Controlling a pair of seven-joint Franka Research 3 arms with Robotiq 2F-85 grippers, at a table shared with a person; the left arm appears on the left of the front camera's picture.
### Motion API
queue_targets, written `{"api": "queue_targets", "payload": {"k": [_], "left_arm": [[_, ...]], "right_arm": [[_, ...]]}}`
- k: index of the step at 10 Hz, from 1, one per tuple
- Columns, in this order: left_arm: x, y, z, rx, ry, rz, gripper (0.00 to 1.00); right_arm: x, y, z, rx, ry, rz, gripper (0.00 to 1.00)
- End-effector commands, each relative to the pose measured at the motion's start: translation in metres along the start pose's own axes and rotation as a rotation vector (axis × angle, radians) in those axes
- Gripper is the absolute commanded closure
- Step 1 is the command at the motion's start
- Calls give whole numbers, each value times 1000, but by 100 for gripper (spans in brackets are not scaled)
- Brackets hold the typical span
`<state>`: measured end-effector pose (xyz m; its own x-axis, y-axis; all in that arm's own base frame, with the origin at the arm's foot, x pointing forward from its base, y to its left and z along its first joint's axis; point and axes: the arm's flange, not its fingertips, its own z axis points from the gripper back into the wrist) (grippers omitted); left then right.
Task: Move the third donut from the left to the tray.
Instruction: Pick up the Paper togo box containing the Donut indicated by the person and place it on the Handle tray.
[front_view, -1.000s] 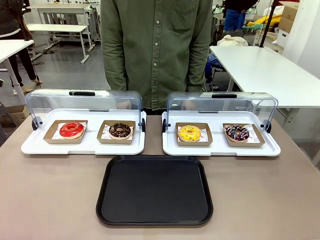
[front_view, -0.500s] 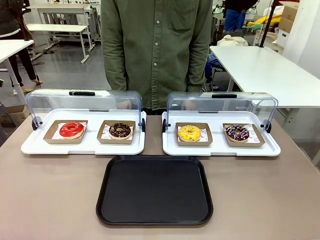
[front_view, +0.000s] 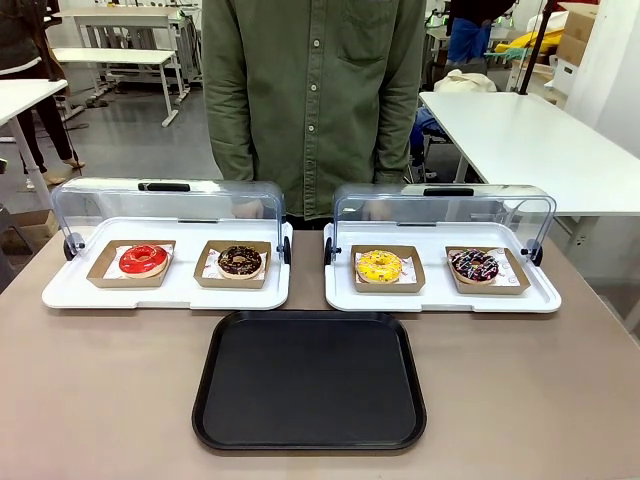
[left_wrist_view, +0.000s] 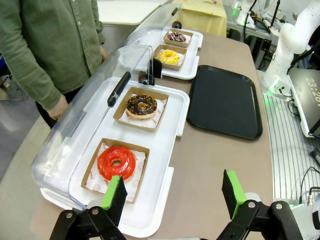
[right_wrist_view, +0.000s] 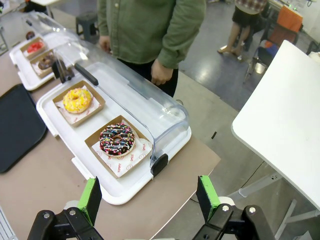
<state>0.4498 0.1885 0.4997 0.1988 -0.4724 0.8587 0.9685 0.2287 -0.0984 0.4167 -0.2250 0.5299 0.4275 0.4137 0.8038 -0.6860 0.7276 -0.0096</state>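
The third donut (front_view: 379, 266) is a plump ring with glossy bright yellow icing and pale sprinkles. It lies flat in a shallow square holder (front_view: 388, 285) of brown cardboard, on a sheet of printed white paper. That holder sits in the left half of a smooth white plastic tray (front_view: 440, 300) toward the desk's far edge, right of the middle. Beside it, in the right half, a dark-iced donut (front_view: 474, 264) with many-coloured sprinkles fills a matching holder. A curved clear plastic lid (front_view: 445, 207) with a black bar handle is rolled back over the far side of this white tray.

The tray (front_view: 310, 380) is flat, matte black and rectangular, with rounded corners and a low raised rim. It lies bare at the middle of the desk's near edge, just in front of the white trays and apart from them.

Toward the far left corner a second white tray (front_view: 165, 297) under the same kind of lid carries a shiny red ring (front_view: 143, 259) and a chocolate-brown one (front_view: 240, 261).

The desk (front_view: 100, 400) is smooth grey-brown. A person in a green buttoned shirt (front_view: 315, 100) stands at its far edge.

My left claw (left_wrist_view: 173, 187) hangs beyond the desk's left end, green pads wide apart and gripping nothing. My right claw (right_wrist_view: 148, 192) hangs above the right end, likewise spread and bare.
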Motion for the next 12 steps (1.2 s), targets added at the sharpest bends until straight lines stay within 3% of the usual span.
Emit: {"api": "queue_targets", "payload": {"k": [1, 12], "left_arm": [[0, 0, 1, 1, -1, -2, 0], [0, 0, 1, 1, -1, -2, 0]], "right_arm": [[0, -2, -1, 0, -33, 22, 0], [0, -2, -1, 0, -33, 22, 0]]}}
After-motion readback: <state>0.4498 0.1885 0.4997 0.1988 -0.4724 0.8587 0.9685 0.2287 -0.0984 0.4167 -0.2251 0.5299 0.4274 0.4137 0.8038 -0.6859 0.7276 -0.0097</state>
